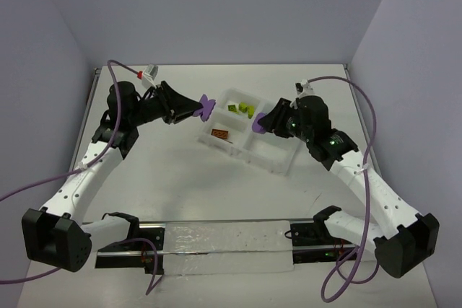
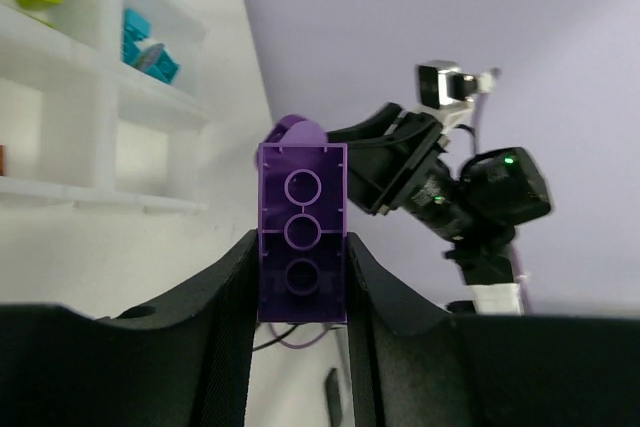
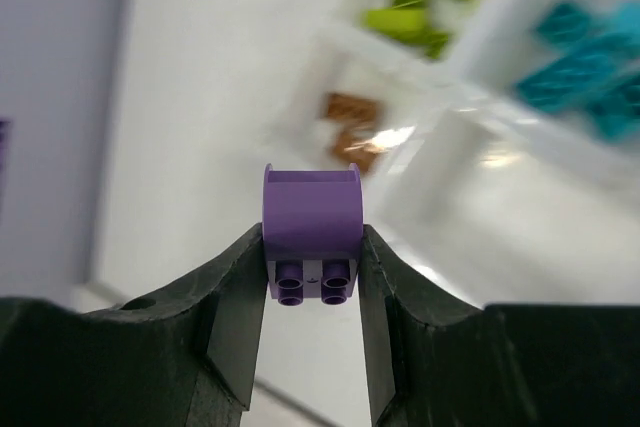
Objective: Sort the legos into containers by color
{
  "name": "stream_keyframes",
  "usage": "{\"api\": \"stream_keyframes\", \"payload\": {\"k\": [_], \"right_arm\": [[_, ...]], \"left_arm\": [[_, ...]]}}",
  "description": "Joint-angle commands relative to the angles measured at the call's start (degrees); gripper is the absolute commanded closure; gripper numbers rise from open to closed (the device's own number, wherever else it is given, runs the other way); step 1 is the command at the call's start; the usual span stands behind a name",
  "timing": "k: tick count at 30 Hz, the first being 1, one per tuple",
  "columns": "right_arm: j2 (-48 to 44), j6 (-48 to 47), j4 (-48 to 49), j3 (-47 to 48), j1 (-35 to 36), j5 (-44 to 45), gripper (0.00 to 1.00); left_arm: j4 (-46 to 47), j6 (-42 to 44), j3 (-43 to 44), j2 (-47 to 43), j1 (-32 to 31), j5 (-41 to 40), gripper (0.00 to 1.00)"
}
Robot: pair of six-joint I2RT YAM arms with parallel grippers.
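Short purple brick [image 3: 312,232] – studs facing the wrist camera, being pinched at its sides by the right gripper [image 1: 261,123], which is hanging over the right part of the white tray [image 1: 286,165]. Long purple brick [image 2: 302,237] – long axis running crosswise to the fingers, being gripped by the left gripper [image 1: 203,108] just off the tray's far-left side, not over any compartment. Neither brick is touching the tray. Green bricks [image 1: 245,109] are lying in the far compartment, orange bricks [image 1: 219,135] in the left one and teal bricks [image 3: 590,77] in the right one. The bare compartment [image 1: 266,151], likely the purple one, is lying just toward the arm bases from the right gripper. The right arm is the nearer; the left would be reaching across the orange compartment.
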Motion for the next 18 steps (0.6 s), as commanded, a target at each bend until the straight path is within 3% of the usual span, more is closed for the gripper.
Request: {"api": "stream_keyframes", "payload": {"k": [1,11,15,16,17,18], "right_arm": [[-0.6,-14.4,-21.1,4.6,1.1,22.9,1.00],[8.0,-11.6,-12.9,1.8,1.1,14.8,1.00],[12.0,-13.8,-8.7,1.6,1.1,13.7,0.95],[13.0,-14.1,-8.6,1.6,1.1,13.7,0.92],[14.6,-14.4,-8.5,2.1,1.1,13.9,0.82],[15.5,-14.5,-8.3,2.7,1.1,13.5,0.62]], "left_arm": [[-12.6,10.6,6.2,-0.7,0.2,-5.8,1.00],[-13.2,12.1,6.4,0.9,0.2,-4.8,1.00],[-12.6,11.9,5.4,1.2,0.0,-4.5,1.00],[-12.6,11.9,5.3,1.2,0.0,-4.5,1.00],[-12.6,11.9,5.2,1.5,0.1,-4.4,1.00],[-12.9,12.2,5.1,1.8,0.0,-4.4,1.00]]}}
